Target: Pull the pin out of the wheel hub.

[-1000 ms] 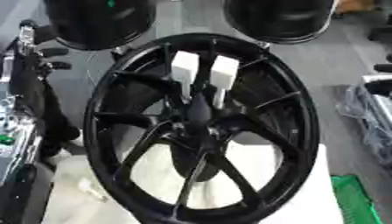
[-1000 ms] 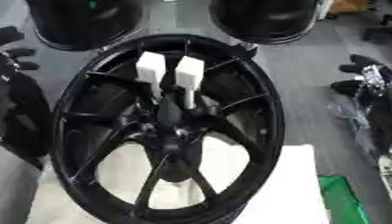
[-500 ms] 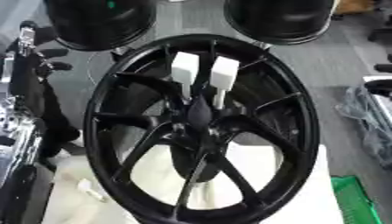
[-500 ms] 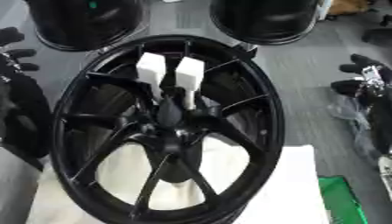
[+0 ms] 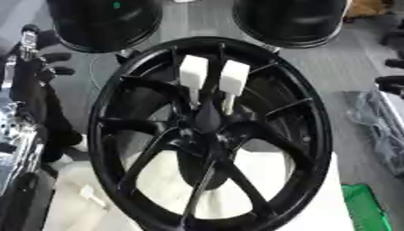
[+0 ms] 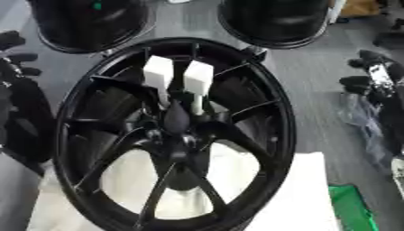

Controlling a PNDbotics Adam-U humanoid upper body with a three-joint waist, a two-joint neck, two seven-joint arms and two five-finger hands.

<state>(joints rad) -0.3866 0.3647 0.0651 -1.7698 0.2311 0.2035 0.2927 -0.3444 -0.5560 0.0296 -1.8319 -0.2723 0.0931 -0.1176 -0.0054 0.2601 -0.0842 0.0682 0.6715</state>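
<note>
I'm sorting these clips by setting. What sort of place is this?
Probably a workshop or a lab set up for wheel work. A large black wheel stands on white padding, two more dark rims stand behind it, and the floor is plain grey.

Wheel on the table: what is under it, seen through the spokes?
Under the black wheel a white sheet shows between the lower spokes and past the rim. The hub and spokes cover the rest.

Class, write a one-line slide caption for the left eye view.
Black spoked wheel with two white-headed pins standing at its hub, left hand raised beside the rim.
</note>
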